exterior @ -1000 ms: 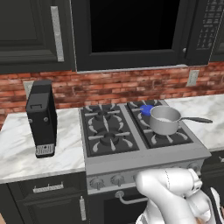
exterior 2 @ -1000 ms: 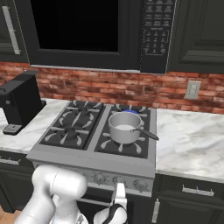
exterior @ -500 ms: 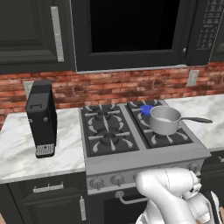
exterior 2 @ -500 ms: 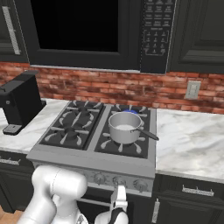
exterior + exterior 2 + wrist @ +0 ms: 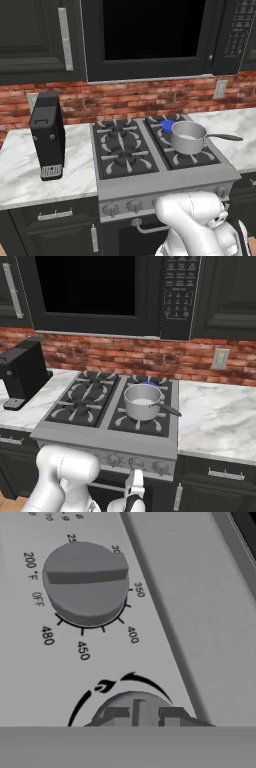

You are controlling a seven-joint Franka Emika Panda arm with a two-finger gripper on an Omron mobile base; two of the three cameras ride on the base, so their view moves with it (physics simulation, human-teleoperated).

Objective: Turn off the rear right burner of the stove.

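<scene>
Pincer (image 5: 134, 491): low centre of the right base frame, at the front panel of the stove (image 5: 107, 438); jaws apart. In the hand frame its tips sit at the bottom centre against a round grey knob (image 5: 137, 709) ringed by a black arc; whether the knob is actually clamped cannot be told.

Second knob (image 5: 85, 582): upper left of the hand frame, ridged bar lying roughly level, circled by temperature figures and an OFF mark.

White arm: rises at lower right of the left base frame, hiding part of the stove front and its bar handle (image 5: 145, 229).

Saucepan (image 5: 188, 137): steel, on the front right grate, handle pointing toward the frame's right; it partly masks what lies behind.

Rear right burner (image 5: 167, 125): just behind the saucepan, shown by a small blue flame patch.

Coffee machine (image 5: 47, 135): black, upright on the marble surface (image 5: 25, 170), left of the stove.

Brick wall, wall outlet (image 5: 220, 359) and microwave (image 5: 177, 293): farthest back, top of frame.
</scene>
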